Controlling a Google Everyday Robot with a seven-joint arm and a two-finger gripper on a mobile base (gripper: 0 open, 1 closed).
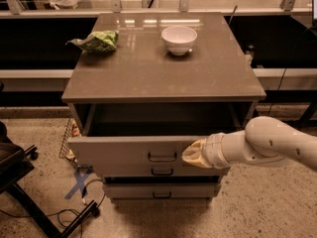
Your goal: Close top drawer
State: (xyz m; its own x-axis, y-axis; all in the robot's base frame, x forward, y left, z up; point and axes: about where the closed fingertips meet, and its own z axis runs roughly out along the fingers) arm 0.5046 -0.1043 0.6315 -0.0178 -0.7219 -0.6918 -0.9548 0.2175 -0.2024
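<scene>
From where I stand, the top drawer [124, 150] is pulled well out of the cabinet, its flat front hanging forward of the counter [163, 78] edge. Its inside lies in deep shadow, so I cannot see what, if anything, it holds. The gripper [194, 153] is pressed against the drawer front, just right of the small dark handle [162, 157]. It shows only as a pale tan tip, and whether it is spread or pinched together I cannot make out. The white arm [270, 143] behind it covers the drawer's right end and runs off the right edge of view. The two lower drawers [162, 192] show only narrow strips of front beneath the overhang. On the counter a white bowl [179, 38] sits toward the back, well apart from a crumpled green bag [96, 40] near the left rear corner; both are far from the front edge. To the left, a dark chair [15, 167] is cut off by the frame, and a wire rack [68, 138] is tucked beside the cabinet. Bare floor lies in front of the drawers, with a blue tape cross [79, 181] at lower left.
</scene>
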